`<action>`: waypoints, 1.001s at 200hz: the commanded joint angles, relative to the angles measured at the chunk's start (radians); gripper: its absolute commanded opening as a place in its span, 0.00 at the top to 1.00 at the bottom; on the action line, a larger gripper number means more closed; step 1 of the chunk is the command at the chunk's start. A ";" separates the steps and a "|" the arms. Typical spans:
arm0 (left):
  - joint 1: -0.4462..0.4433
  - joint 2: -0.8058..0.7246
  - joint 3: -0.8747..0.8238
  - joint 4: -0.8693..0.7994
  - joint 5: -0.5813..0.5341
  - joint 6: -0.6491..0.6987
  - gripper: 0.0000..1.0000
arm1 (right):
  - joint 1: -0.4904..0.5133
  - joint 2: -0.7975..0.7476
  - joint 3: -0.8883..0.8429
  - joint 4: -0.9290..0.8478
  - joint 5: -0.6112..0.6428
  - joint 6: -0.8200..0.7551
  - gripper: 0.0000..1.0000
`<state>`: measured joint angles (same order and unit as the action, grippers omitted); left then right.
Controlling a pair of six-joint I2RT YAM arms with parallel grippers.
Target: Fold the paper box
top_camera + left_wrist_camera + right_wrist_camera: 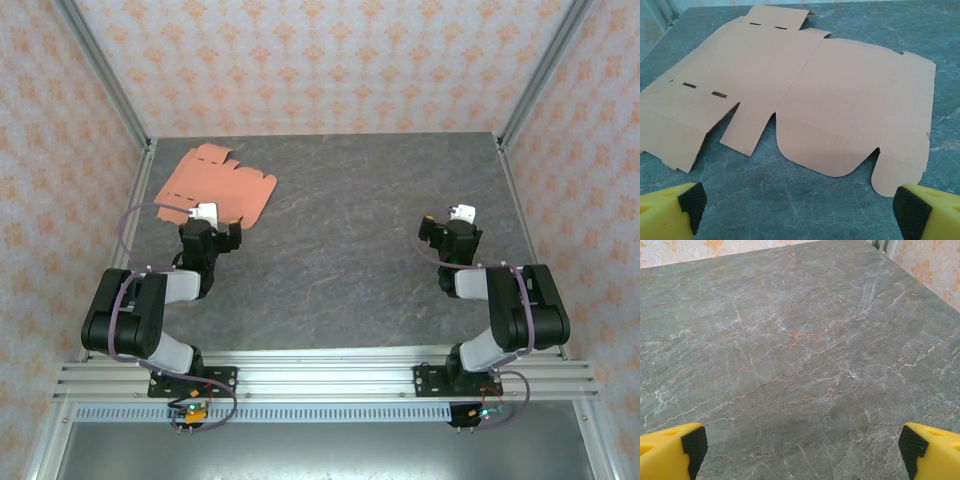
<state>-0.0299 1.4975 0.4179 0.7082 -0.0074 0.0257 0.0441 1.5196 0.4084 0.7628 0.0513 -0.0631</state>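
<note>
A: While the paper box [215, 185] lies flat and unfolded at the upper left of the top view, where are your hands?

B: My left gripper [797, 205] hangs just below it in the frame, fingers apart, holding nothing. My right gripper [800, 445] sits centre right, spread wide too, over bare table [790, 340], well apart from the paper box.

A: Risks?

B: It's thin card flat on smooth stone, so my fingers could skid it away or crumple a flap. Working one-handed, a fold likely springs back or creases crooked.
</note>
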 commanded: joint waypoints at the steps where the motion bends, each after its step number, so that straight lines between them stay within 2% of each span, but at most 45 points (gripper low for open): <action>1: 0.001 -0.005 0.020 0.011 -0.026 -0.009 0.00 | -0.006 0.002 0.016 0.001 -0.006 0.008 0.01; 37: 0.002 -0.006 0.019 0.016 -0.031 -0.010 0.00 | -0.006 0.001 0.017 0.001 -0.006 0.008 0.01; 47: 0.000 -0.025 0.036 -0.027 -0.048 -0.016 0.00 | -0.006 0.002 0.017 0.001 -0.006 0.008 0.01; 76: -0.007 -0.172 0.087 -0.251 -0.128 -0.064 0.00 | -0.006 0.001 0.017 0.001 -0.006 0.010 0.01; 98: -0.011 -0.283 0.133 -0.427 -0.171 -0.149 0.00 | -0.007 -0.001 0.013 0.006 -0.004 0.008 0.01; 120: -0.014 -0.386 0.209 -0.600 -0.182 -0.205 0.00 | -0.004 -0.057 0.016 -0.042 0.177 0.074 0.01; 134: -0.013 -0.445 0.238 -0.665 -0.265 -0.337 0.00 | -0.001 -0.166 0.057 -0.221 0.234 0.106 0.01; 146: -0.014 -0.474 0.277 -0.785 -0.406 -0.578 0.00 | -0.002 -0.258 0.132 -0.454 0.309 0.217 0.01; 152: -0.004 -0.478 0.303 -0.858 -0.441 -0.685 0.00 | -0.002 -0.293 0.170 -0.563 0.345 0.279 0.01; 160: 0.011 -0.468 0.324 -0.861 -0.385 -0.691 0.00 | -0.002 -0.327 0.207 -0.642 0.337 0.305 0.01; 175: 0.020 -0.402 0.397 -0.864 -0.263 -0.677 0.00 | -0.001 -0.381 0.224 -0.685 0.320 0.311 0.01; 200: 0.021 -0.156 0.626 -0.998 -0.127 -0.664 0.00 | -0.001 -0.428 0.251 -0.774 0.371 0.424 0.01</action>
<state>-0.0101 1.1553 0.8650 -0.0956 -0.2497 -0.5640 0.0433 1.1137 0.6472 0.2134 0.3367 0.2211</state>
